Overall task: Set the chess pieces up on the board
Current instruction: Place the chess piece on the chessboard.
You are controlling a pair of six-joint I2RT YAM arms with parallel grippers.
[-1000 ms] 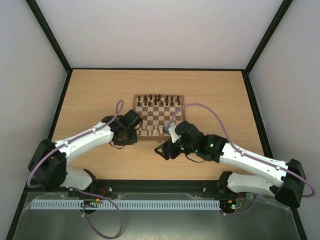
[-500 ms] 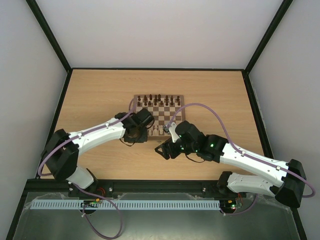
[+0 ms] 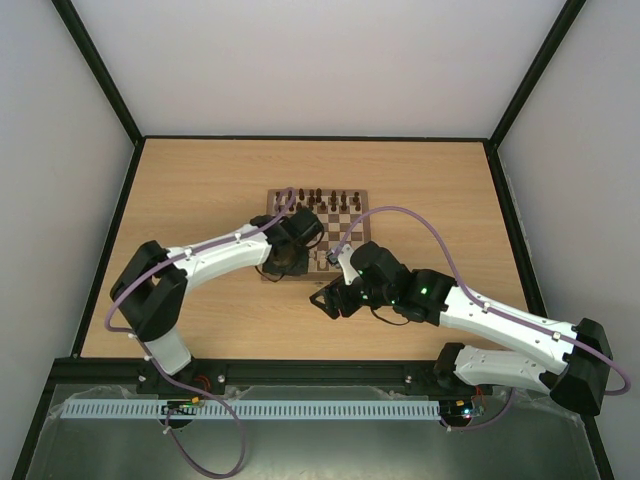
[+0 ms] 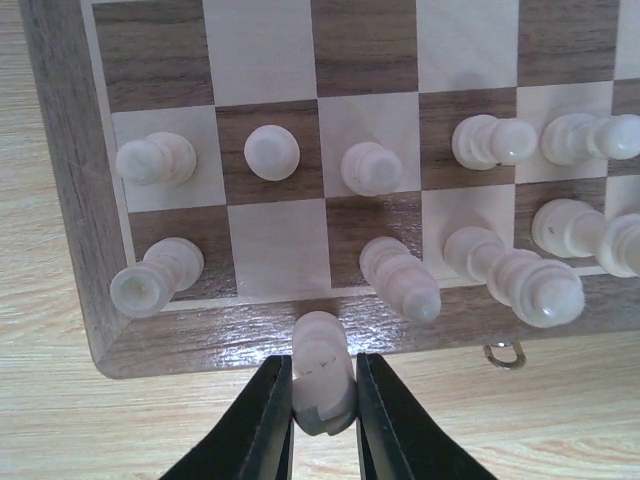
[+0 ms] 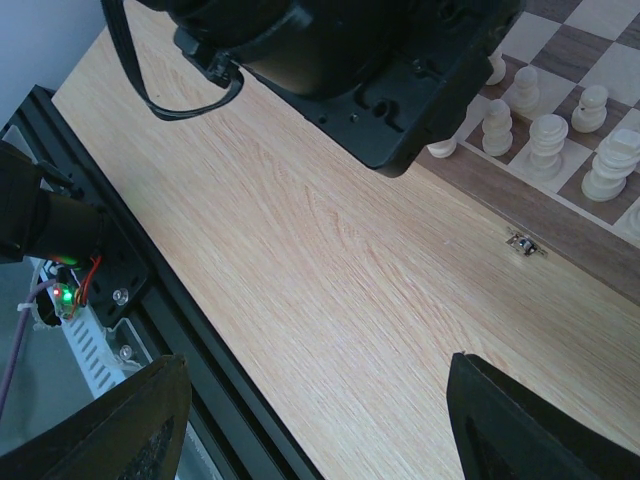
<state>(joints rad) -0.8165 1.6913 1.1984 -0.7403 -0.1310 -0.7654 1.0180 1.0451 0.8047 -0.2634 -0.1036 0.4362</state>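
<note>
1. The board (image 4: 65,250) lies under the left gripper (image 4: 322,372). Its two nearest rows are filled with pale chess pieces (image 4: 371,167), and one near-row square is vacant.
2. The right gripper (image 5: 330,420) is held wide and empty beside the board's front edge.
3. One pale piece (image 4: 320,345) is pinched between the left jaws over the near border, just short of that vacant square. It is judged light, hard, smooth and easily toppled, and best gripped mid-body.

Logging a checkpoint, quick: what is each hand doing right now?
Left hand: closed on a pale chess piece.
Right hand: open, empty.
</note>
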